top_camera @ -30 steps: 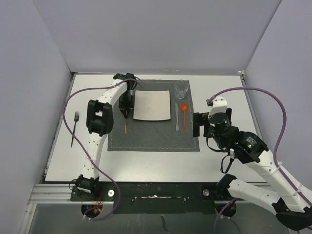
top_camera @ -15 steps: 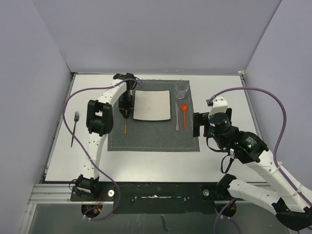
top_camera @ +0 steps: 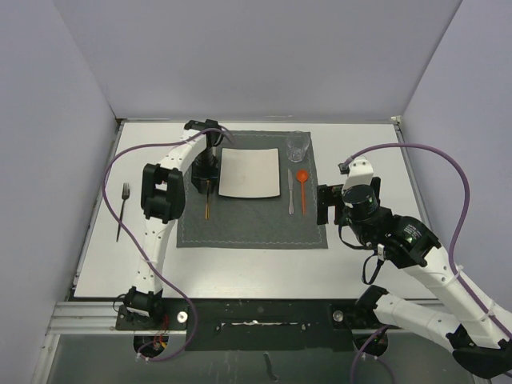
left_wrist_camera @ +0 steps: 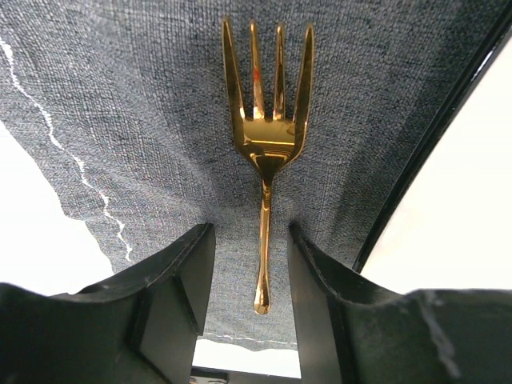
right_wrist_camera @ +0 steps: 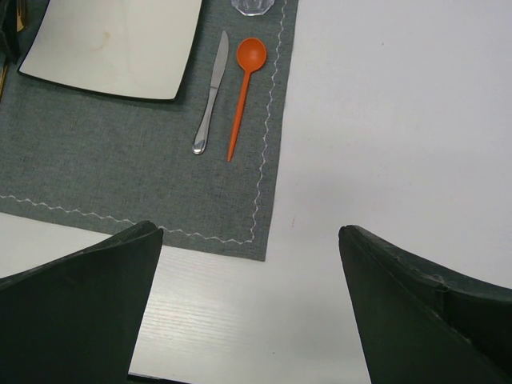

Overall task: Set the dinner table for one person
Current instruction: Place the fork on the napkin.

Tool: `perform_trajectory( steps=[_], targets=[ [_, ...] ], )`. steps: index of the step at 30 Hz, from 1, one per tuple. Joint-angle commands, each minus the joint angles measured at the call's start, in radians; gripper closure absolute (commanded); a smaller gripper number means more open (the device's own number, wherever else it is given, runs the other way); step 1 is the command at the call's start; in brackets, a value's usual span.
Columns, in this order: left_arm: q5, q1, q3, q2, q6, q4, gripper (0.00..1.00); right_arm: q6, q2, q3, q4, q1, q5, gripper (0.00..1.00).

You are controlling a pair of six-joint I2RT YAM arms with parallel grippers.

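Top external view puts the counter (top_camera: 240,264) flat and face up straight ahead of my bases, its long axis running left to right, bearing the grey placemat (top_camera: 248,228) with the white plate (top_camera: 250,173) on it; just left of the plate lies the gold fork (left_wrist_camera: 268,136), its handle end between the spread fingers of my left end effector (left_wrist_camera: 248,240), touching neither. I judge the step is leaving that fork squared to the plate, so I should lift straight up without brushing the handle; my right end effector (right_wrist_camera: 248,232) hovers spread wide beside the placemat's right edge.
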Motion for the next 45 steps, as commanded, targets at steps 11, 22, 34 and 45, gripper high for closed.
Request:
perform_trajectory(
  steps=[11, 22, 34, 45],
  targets=[
    [-0.049, 0.000, 0.146, -0.064, 0.014, -0.040, 0.52, -0.004, -0.014, 0.043, 0.025, 0.005, 0.011, 0.02],
    [-0.089, 0.051, 0.141, -0.075, -0.026, -0.099, 1.00, 0.011, -0.032, 0.043, 0.016, 0.005, 0.001, 0.02],
    [-0.059, 0.090, -0.065, -0.046, -0.082, -0.015, 1.00, 0.014, -0.056, 0.046, -0.011, 0.005, 0.013, 0.02],
    [-0.063, 0.092, -0.064, -0.065, -0.071, 0.001, 1.00, 0.017, -0.061, 0.043, -0.012, 0.005, 0.013, 0.02]
  ],
)
